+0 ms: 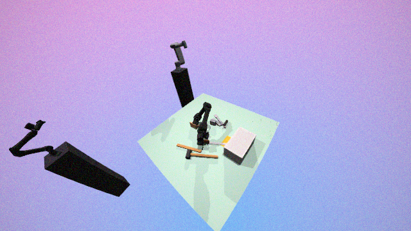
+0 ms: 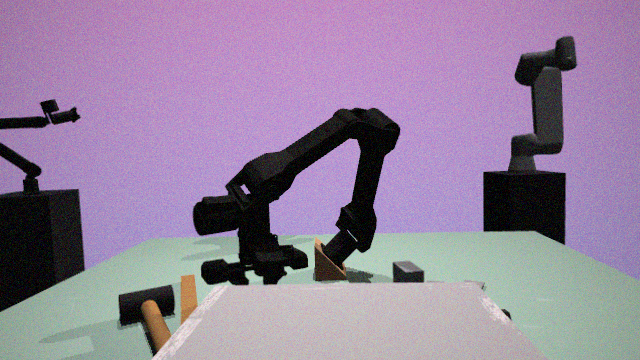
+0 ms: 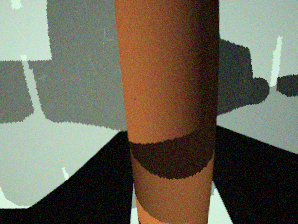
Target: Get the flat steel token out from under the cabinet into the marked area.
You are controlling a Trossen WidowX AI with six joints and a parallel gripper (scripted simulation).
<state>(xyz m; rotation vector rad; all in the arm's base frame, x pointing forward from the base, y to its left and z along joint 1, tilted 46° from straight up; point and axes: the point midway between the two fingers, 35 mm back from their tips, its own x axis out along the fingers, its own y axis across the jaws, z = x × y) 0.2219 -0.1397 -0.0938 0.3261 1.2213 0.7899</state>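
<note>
A matt, smooth handle (image 3: 170, 75) shows warm brown. The cabinet (image 1: 241, 141) (image 2: 350, 320) wears a dull, pale top with rough-looking edges. The bench (image 1: 173, 141) (image 2: 565, 280) appears smooth, with a matt finish.

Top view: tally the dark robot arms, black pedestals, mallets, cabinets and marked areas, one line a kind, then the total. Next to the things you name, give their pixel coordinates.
Dark robot arms (image 1: 24, 141) (image 1: 180, 56) (image 1: 206, 117) (image 2: 22, 122) (image 2: 310, 145) (image 2: 547, 105): 3
Black pedestals (image 1: 87, 170) (image 1: 181, 86) (image 2: 30, 240) (image 2: 524, 205): 2
Mallet (image 1: 188, 154) (image 2: 146, 304): 1
Cabinet (image 1: 241, 142) (image 2: 350, 320): 1
Marked area (image 1: 227, 140): 1
Total: 8
</note>
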